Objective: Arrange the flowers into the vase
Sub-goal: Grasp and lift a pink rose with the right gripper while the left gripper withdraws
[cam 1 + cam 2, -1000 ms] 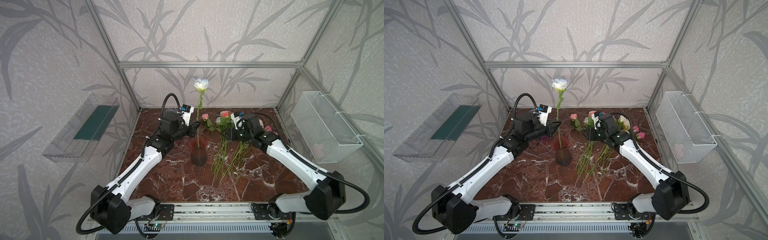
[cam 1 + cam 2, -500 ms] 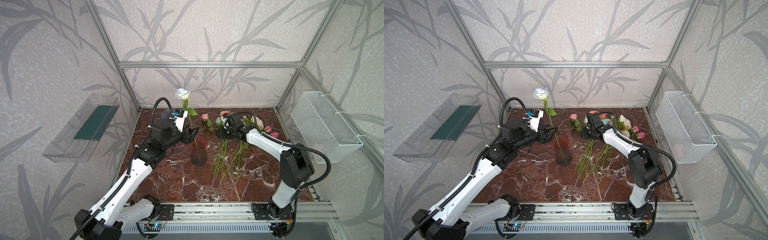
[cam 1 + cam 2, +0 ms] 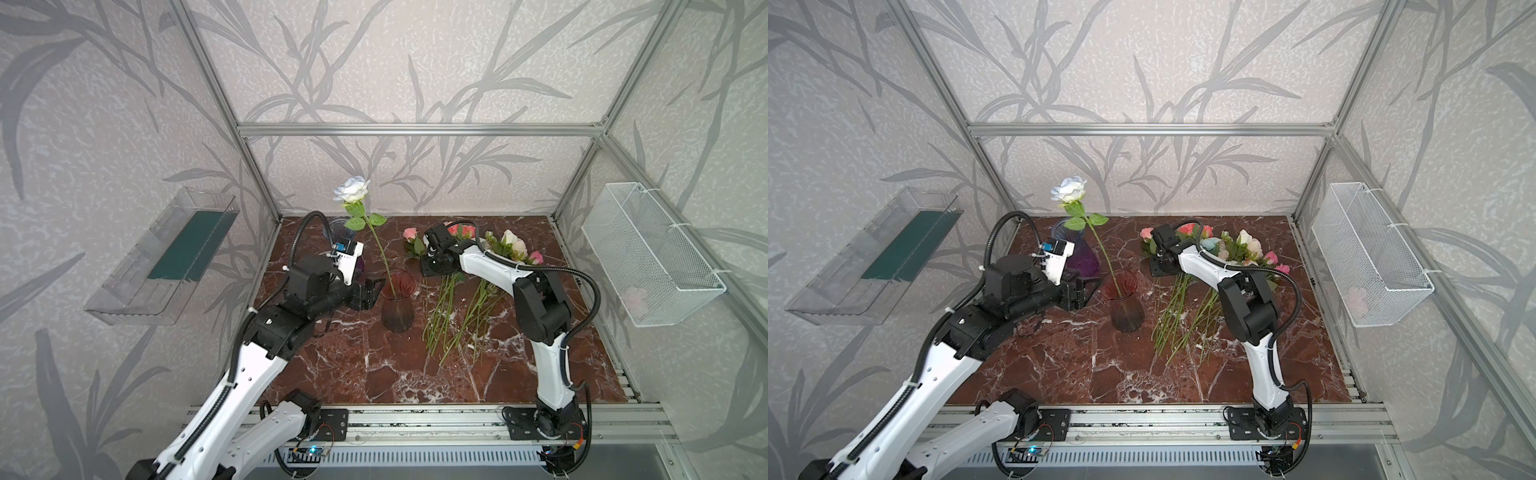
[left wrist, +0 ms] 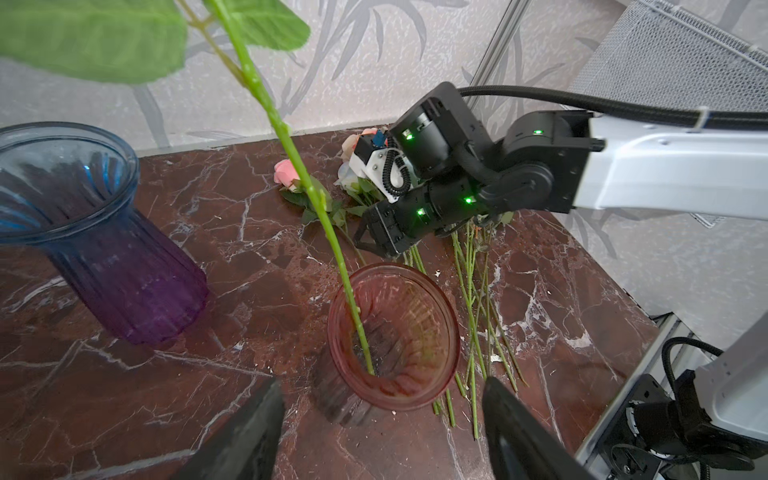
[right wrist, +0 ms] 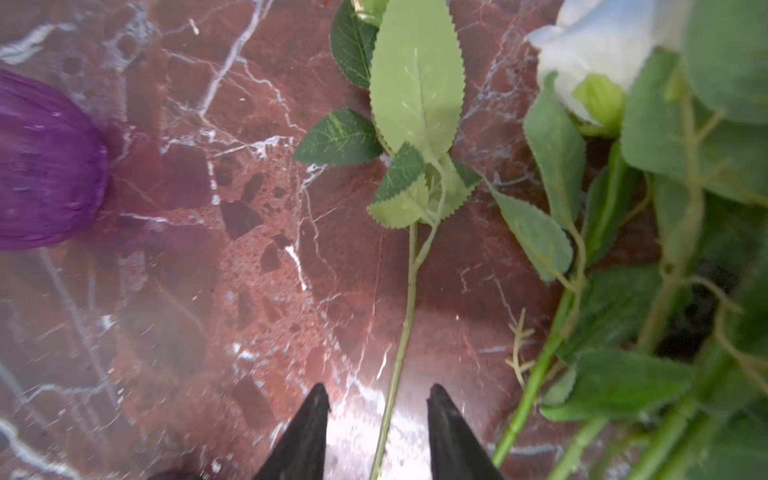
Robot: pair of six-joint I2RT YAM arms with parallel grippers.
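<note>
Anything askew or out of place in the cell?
The white rose stands tilted in the red vase, leaning on its rim. The other flowers lie heaped on the marble beside it. Nothing looks broken.

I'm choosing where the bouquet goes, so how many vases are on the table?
2. A reddish vase stands in the middle with the white rose in it; a blue-purple vase stands empty behind it to the left. No others show.
</note>
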